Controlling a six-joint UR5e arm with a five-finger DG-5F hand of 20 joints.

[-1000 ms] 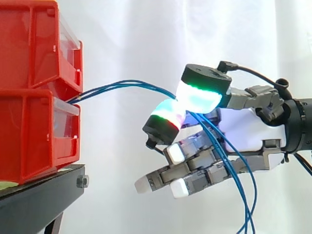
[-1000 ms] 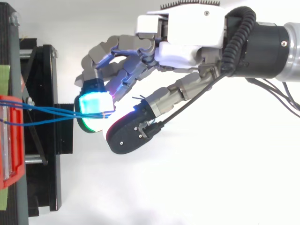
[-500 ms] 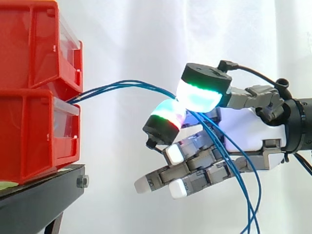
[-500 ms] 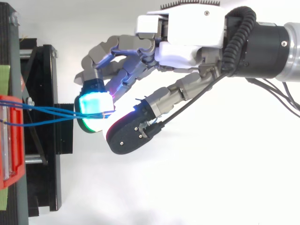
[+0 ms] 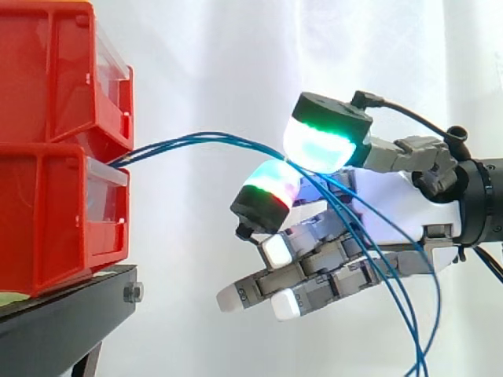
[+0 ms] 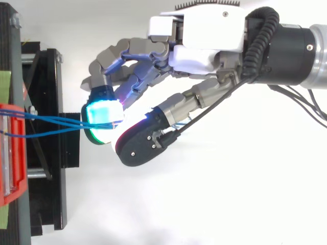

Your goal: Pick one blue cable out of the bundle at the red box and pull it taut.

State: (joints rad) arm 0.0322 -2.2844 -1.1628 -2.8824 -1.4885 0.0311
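Two stacked red boxes (image 5: 55, 212) stand at the left on a black stand; in the top view the red box (image 6: 10, 153) lies at the left edge. Blue cables (image 5: 204, 137) come out between the boxes and arc right to my hand (image 5: 401, 208). There they pass between the green-cyan thumb pad (image 5: 318, 145) above and a curled fingertip (image 5: 271, 184) below, which pinch them. Past the pinch the cables hang down across the palm to the lower right. From above, the blue cables (image 6: 51, 122) converge at the glowing fingertip of my hand (image 6: 204, 35). They arch upward a little and are not straight.
The black stand (image 5: 55, 322) carries the boxes; from above its frame (image 6: 51, 102) reaches out toward the hand. A white curtain hangs behind. The hand's other fingers are half curled below the pinch, holding nothing.
The thumb pad has tilted and risen slightly. The hanging parts of the blue cables have swung to the right. The hand stays where it was.
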